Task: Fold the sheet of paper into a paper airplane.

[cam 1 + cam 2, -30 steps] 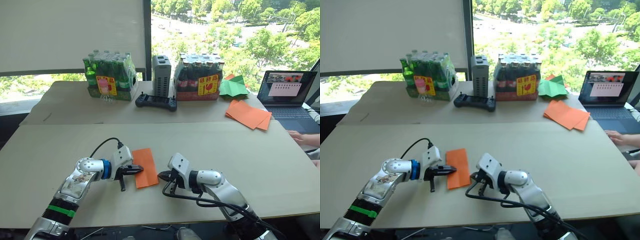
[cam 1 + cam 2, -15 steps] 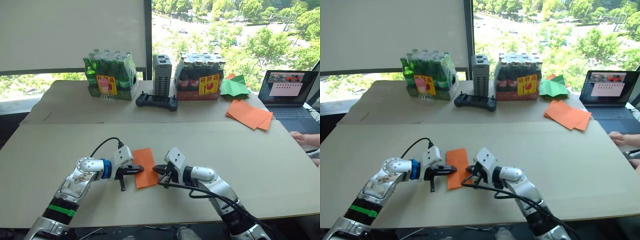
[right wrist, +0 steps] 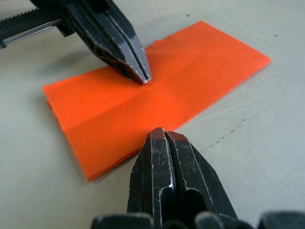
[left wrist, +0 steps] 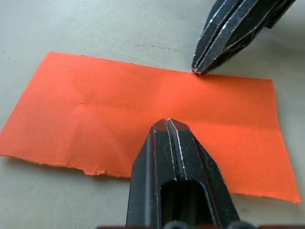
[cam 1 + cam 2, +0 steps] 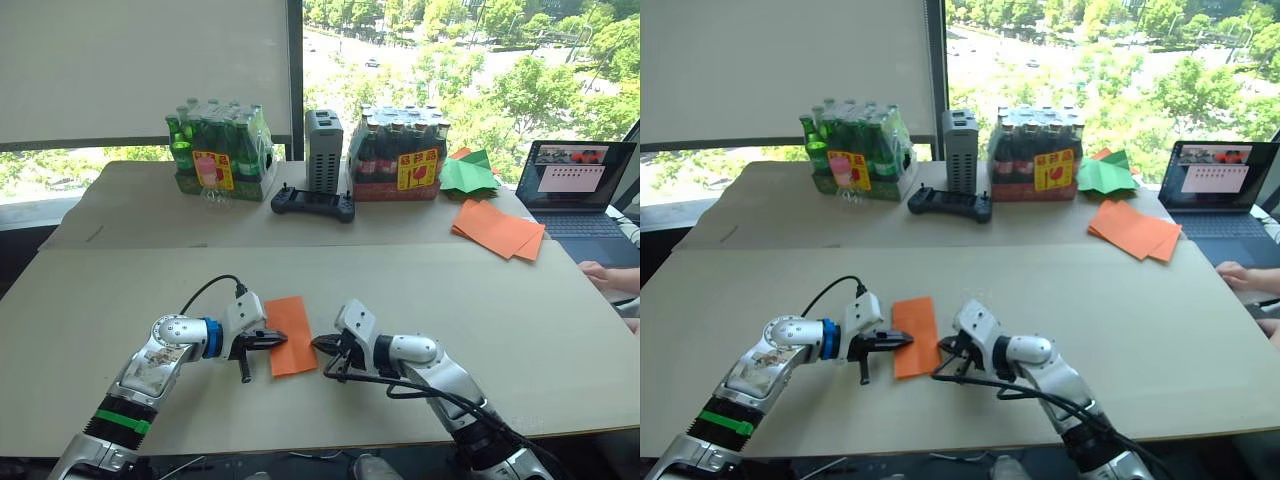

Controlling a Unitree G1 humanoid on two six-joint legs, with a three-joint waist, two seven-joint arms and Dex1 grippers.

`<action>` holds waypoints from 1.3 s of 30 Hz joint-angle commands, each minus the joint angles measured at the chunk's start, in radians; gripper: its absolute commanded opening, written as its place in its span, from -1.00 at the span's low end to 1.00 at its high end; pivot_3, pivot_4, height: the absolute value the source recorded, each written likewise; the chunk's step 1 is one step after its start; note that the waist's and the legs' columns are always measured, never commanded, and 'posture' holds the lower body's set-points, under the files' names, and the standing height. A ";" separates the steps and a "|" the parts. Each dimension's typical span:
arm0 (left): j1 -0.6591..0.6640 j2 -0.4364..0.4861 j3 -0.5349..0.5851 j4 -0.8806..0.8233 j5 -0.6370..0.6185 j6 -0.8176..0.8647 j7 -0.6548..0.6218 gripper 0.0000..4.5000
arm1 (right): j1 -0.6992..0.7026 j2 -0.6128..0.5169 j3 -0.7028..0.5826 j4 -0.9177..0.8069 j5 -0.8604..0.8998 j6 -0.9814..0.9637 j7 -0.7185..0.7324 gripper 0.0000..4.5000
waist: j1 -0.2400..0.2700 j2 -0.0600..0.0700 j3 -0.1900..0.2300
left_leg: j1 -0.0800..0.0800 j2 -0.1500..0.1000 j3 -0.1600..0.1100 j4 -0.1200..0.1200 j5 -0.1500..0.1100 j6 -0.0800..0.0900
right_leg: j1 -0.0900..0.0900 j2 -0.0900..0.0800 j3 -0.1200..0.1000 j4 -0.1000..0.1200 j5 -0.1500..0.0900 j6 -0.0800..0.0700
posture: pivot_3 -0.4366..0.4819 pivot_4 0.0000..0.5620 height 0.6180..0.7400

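From my head, the paper (image 5: 290, 335) lies flat on the near table (image 5: 500, 300), folded into a strip between my left gripper (image 5: 277, 341) and right gripper (image 5: 318, 344). In my left wrist view, my fingers are pressed together with their tip on the strip's middle, the other gripper's tip at its upper edge. In my right wrist view, my fingers are likewise closed just off that edge; the paper looks light, thin and slippery, so I judge I should pin the middle and lift an edge or corner.

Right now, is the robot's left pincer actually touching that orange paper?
Touching. In the right wrist view, the left gripper, fingers shut, presses its tip on the sheet of paper with no gap.
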 commanded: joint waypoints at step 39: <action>0.020 0.017 -0.015 -0.006 0.027 0.023 0.005 -1.00 | 0.037 -0.052 0.093 -0.027 0.007 -0.016 0.117 -0.97 | -0.003 0.000 0.000 | 0.000 0.000 0.000 0.000 0.000 0.000 | 0.000 0.000 0.000 0.000 0.000 0.000 | -0.05 -0.47 0.88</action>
